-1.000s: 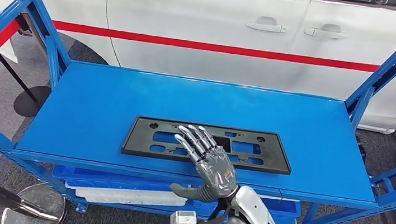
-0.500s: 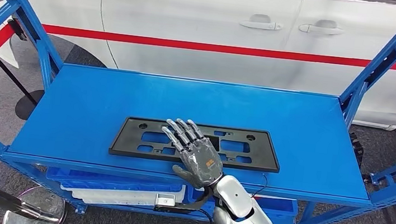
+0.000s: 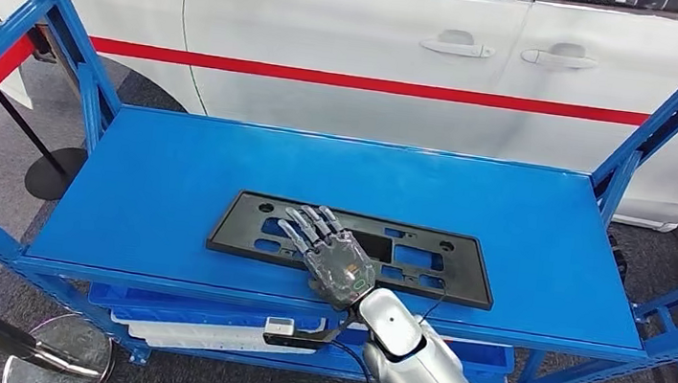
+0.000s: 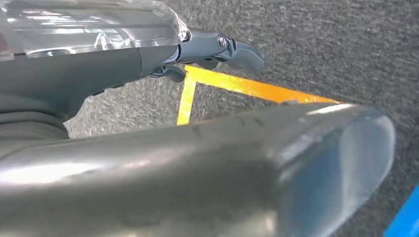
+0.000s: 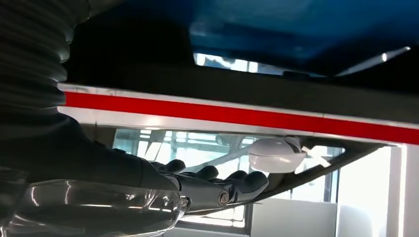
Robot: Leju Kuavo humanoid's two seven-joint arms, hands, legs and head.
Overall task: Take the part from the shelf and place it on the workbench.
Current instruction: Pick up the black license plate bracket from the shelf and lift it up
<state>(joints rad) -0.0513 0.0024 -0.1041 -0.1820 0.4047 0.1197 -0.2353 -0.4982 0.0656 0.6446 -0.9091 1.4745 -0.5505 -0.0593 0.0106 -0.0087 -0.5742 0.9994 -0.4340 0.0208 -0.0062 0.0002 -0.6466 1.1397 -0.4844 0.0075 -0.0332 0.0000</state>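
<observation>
The part is a long black plastic plate [image 3: 424, 259] with cut-outs, lying flat on the blue shelf top [image 3: 173, 173], slightly askew to the front edge. My right hand [image 3: 332, 258] reaches in over the shelf's front edge. Its fingers [image 3: 304, 224] stretch out straight and spread above the plate's middle, and its thumb is hidden. In the right wrist view the straight fingers [image 5: 232, 185] sit just apart from the dark plate [image 5: 247, 81]. My left hand [image 4: 217, 49] hangs by my side over grey floor and holds nothing.
Blue uprights [image 3: 55, 24] stand at the shelf's left and right [image 3: 672, 114] ends. A white car [image 3: 380, 52] beyond a red barrier belt is parked close behind. A lower shelf level holds a white part [image 3: 203, 332]. A stanchion base [image 3: 57, 352] stands at lower left.
My right hand has slid forward and left over the plate and lowered. The plate now lies turned a little, its right end nearer the front edge. The camera swayed slightly.
</observation>
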